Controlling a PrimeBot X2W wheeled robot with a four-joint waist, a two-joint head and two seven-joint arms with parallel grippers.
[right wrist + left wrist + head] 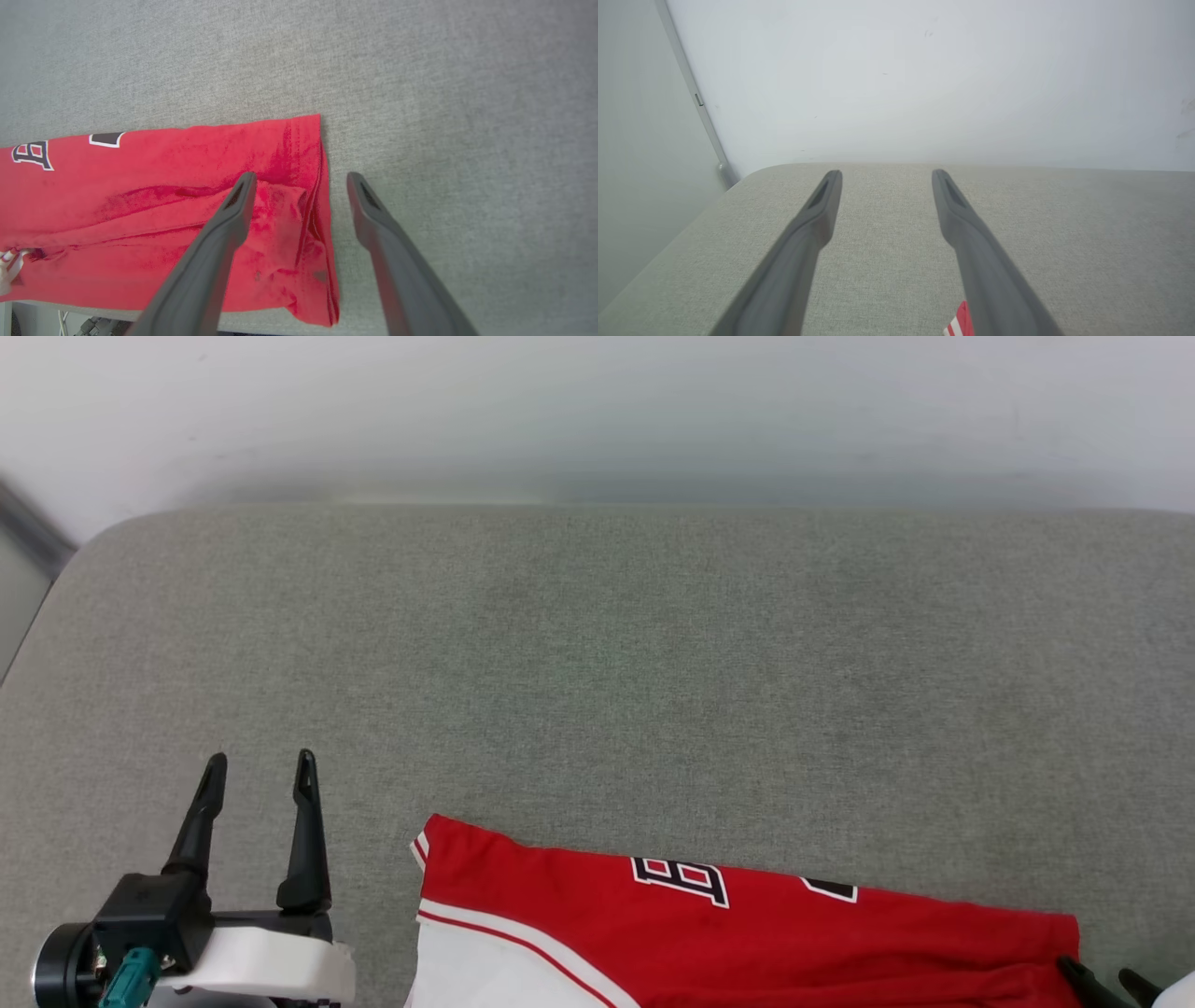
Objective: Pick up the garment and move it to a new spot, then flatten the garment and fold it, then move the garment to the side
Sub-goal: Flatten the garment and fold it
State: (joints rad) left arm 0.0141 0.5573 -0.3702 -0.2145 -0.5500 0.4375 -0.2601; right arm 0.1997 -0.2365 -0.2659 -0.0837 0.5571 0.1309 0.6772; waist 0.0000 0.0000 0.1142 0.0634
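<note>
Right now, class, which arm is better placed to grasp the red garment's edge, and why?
The right, probably: the right gripper, open, straddles the garment's edge, one finger over red cloth, one over the cushion. The left gripper, also open, hangs over bare cushion beside it.

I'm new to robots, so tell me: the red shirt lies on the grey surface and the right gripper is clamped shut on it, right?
Not quite. The red shirt does lie on the grey surface, but the right gripper is open, not clamped shut on it; the right wrist view shows its fingers spread apart.
</note>
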